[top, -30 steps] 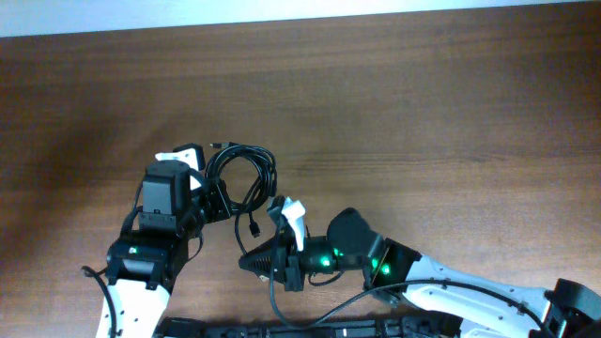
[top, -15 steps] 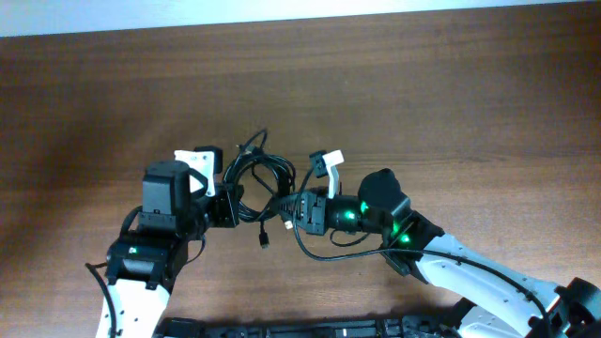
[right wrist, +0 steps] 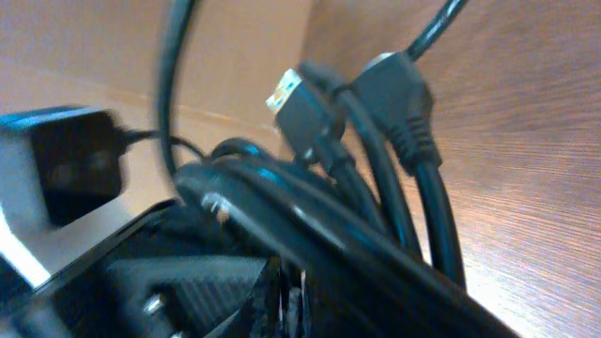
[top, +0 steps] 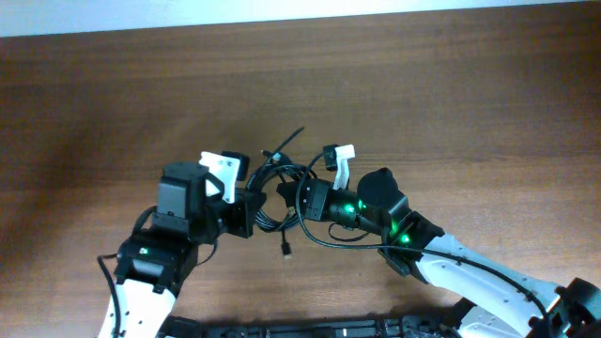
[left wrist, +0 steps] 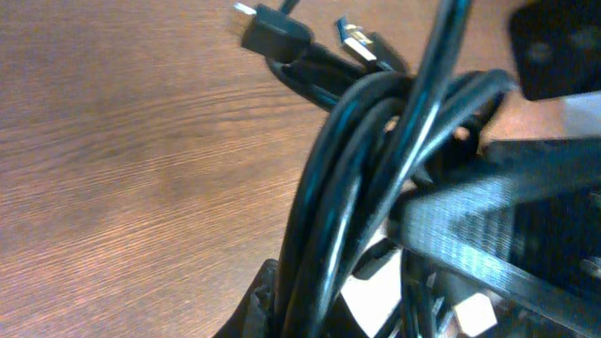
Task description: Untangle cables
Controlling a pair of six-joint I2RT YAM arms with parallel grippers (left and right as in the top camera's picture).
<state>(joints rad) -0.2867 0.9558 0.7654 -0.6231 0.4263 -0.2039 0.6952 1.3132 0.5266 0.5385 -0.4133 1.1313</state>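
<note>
The black cables (top: 278,197) hang as one tangled bundle between my two grippers above the wooden table (top: 451,113). My left gripper (top: 246,212) is shut on the bundle's left side; the cords (left wrist: 357,188) fill the left wrist view, with plug ends (left wrist: 272,36) at the top. My right gripper (top: 306,199) is shut on the bundle's right side; in the right wrist view the cords (right wrist: 376,197) cross the frame with a gold-tipped plug (right wrist: 286,97) pointing up. One plug end (top: 285,250) dangles below the bundle and a loose end (top: 289,141) sticks up.
A black loop (top: 329,239) runs under the right gripper near its green lights. The arms' bases and their wiring lie along the table's front edge (top: 310,329).
The right gripper has swung up from the front edge and closed in on the bundle. The left gripper has shifted right. The bundle has moved right between them.
</note>
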